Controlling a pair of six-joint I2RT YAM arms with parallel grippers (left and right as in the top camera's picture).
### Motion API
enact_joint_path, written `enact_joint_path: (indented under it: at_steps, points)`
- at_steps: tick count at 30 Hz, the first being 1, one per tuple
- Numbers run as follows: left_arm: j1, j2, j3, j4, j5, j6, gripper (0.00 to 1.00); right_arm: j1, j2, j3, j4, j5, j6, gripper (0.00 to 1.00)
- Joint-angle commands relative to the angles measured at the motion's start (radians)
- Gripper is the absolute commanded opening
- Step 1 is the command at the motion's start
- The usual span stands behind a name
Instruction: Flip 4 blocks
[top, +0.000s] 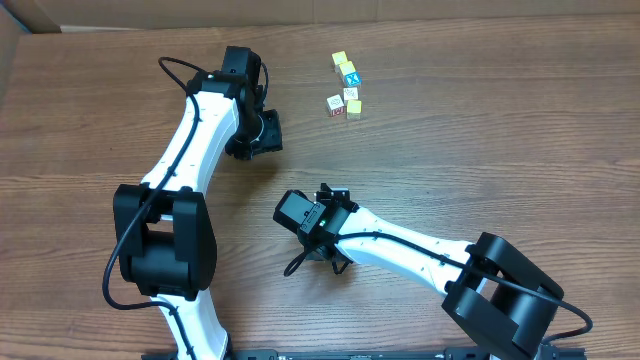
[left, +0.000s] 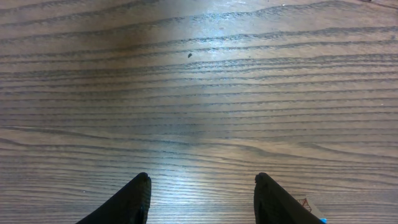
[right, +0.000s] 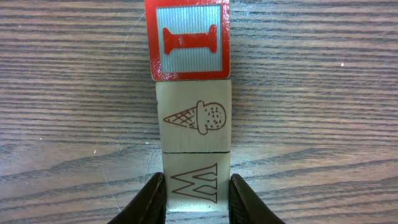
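Three blocks lie in a touching row in the right wrist view: a red-framed block with a red letter I (right: 187, 38), a cream one with an ice-cream cone drawing (right: 194, 116), and a cream W block (right: 195, 185). My right gripper (right: 196, 177) is part open around the W block, a finger on each side. In the overhead view the right gripper (top: 320, 222) covers this row. My left gripper (left: 202, 180) stands open over bare wood. A block corner with red print (left: 306, 204) peeks out behind its right finger. The left gripper (top: 262, 132) hangs at the table's back left.
A cluster of small cubes (top: 346, 84), some yellow-topped, one blue-faced, sits at the back centre of the wooden table (top: 480, 150). The left arm (top: 190, 140) stretches along the left side, and the right arm (top: 420, 255) comes in from the front right.
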Motion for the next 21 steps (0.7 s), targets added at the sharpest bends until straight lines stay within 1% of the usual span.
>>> enact_joint_path:
  at_steps: [1, 3, 4, 5, 9, 11, 16, 18, 19, 20, 21]
  points:
    - [-0.001, -0.018, -0.008, -0.003, -0.013, -0.014, 0.46, -0.004, 0.005, -0.010, 0.003, 0.018, 0.000, 0.28]
    - [-0.001, -0.018, -0.008, -0.003, -0.013, -0.014, 0.47, -0.004, 0.005, -0.010, 0.003, 0.018, 0.000, 0.29]
    - [-0.001, -0.018, -0.008, -0.003, -0.013, -0.014, 0.47, -0.004, 0.005, -0.010, 0.003, 0.018, 0.000, 0.33]
    - [-0.001, -0.018, -0.008, -0.003, -0.013, -0.013, 0.46, -0.004, 0.005, -0.008, 0.002, 0.018, 0.000, 0.34]
    - [-0.001, -0.018, -0.008, -0.002, -0.013, -0.014, 0.48, -0.004, 0.002, 0.036, -0.035, 0.018, -0.005, 0.35]
    - [-0.001, -0.018, -0.007, -0.002, -0.013, -0.014, 0.48, -0.006, -0.004, 0.076, -0.066, 0.018, -0.008, 0.38]
    - [-0.001, -0.018, -0.008, -0.001, -0.013, -0.013, 0.49, -0.022, -0.018, 0.163, -0.127, 0.016, -0.008, 0.51]
    - [-0.001, -0.018, -0.007, -0.002, -0.013, -0.013, 0.49, -0.027, -0.018, 0.177, -0.130, 0.006, -0.008, 0.51]
    - [-0.001, -0.018, -0.008, -0.003, -0.013, -0.013, 0.49, -0.027, -0.018, 0.178, -0.131, 0.002, -0.008, 0.53]
    - [-0.001, -0.018, -0.007, -0.004, -0.013, -0.013, 0.49, -0.028, -0.018, 0.177, -0.140, 0.003, -0.008, 0.58]
    - [-0.001, -0.018, -0.007, -0.006, -0.013, -0.013, 0.49, -0.030, -0.018, 0.177, -0.154, 0.008, -0.007, 0.67]
